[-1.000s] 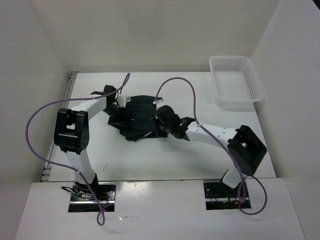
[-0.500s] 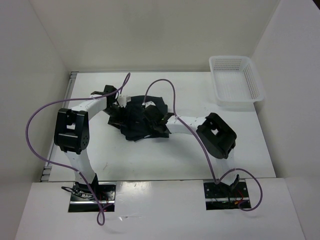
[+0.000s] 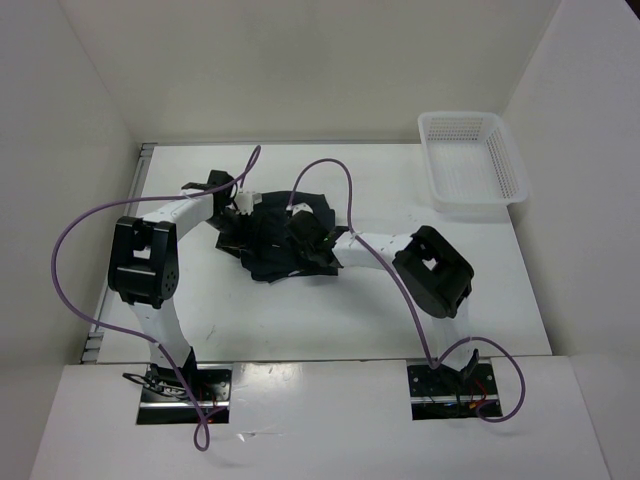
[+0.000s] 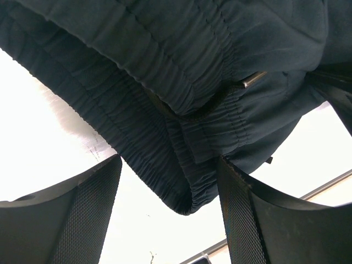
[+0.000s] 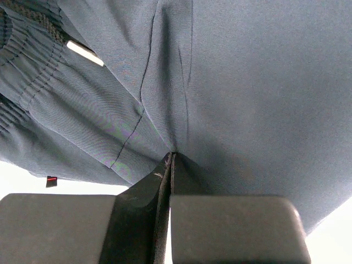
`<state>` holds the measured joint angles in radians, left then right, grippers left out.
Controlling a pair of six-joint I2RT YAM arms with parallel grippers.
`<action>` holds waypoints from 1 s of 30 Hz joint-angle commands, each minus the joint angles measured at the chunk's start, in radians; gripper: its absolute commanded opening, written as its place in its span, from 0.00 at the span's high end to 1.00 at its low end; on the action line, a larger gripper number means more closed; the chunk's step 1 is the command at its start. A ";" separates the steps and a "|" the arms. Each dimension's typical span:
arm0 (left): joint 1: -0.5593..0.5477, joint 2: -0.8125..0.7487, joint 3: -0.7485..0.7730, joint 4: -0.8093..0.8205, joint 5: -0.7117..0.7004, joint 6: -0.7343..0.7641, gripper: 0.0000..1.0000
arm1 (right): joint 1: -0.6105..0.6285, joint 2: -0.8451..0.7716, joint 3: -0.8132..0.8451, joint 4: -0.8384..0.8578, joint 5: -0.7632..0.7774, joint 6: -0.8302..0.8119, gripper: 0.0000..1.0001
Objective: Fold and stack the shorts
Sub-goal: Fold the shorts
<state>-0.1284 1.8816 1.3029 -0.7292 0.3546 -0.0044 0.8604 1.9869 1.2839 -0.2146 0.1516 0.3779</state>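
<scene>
The dark navy shorts (image 3: 272, 245) lie crumpled in the middle of the table. My left gripper (image 3: 236, 228) is at their left edge and stands open. In the left wrist view a fold of the elastic waistband (image 4: 181, 187) hangs between the two wide-apart fingers (image 4: 88, 209) of the gripper (image 4: 168, 165). My right gripper (image 3: 302, 232) sits over the middle of the shorts. Its jaws are shut on a pinched ridge of the shorts fabric (image 5: 231, 82), meeting at the gripper tip (image 5: 171, 156). The pale tip of the drawstring shows near the waistband.
A white mesh basket (image 3: 470, 165) stands at the back right corner of the table. White walls close in the table on the left, back and right. Purple cables loop above both arms.
The right arm has swung left and folded its elbow in, bringing its gripper onto the middle of the shorts, where it shut on the fabric. The left arm has not moved.
</scene>
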 commanded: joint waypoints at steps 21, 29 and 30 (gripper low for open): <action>-0.004 -0.028 0.116 -0.030 -0.029 0.004 0.05 | -0.033 -0.203 0.100 -0.058 0.129 -0.004 0.42; -0.004 -0.134 0.238 -0.072 -0.060 0.004 0.00 | -0.204 -0.401 0.100 -0.139 0.163 -0.024 0.00; -0.004 -0.145 0.254 -0.072 -0.060 0.004 0.00 | -0.231 -0.413 0.100 -0.160 0.163 -0.033 0.00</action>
<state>-0.1284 1.8278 1.4826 -0.7856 0.3061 -0.0040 0.7013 1.6428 1.3437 -0.3042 0.2626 0.3626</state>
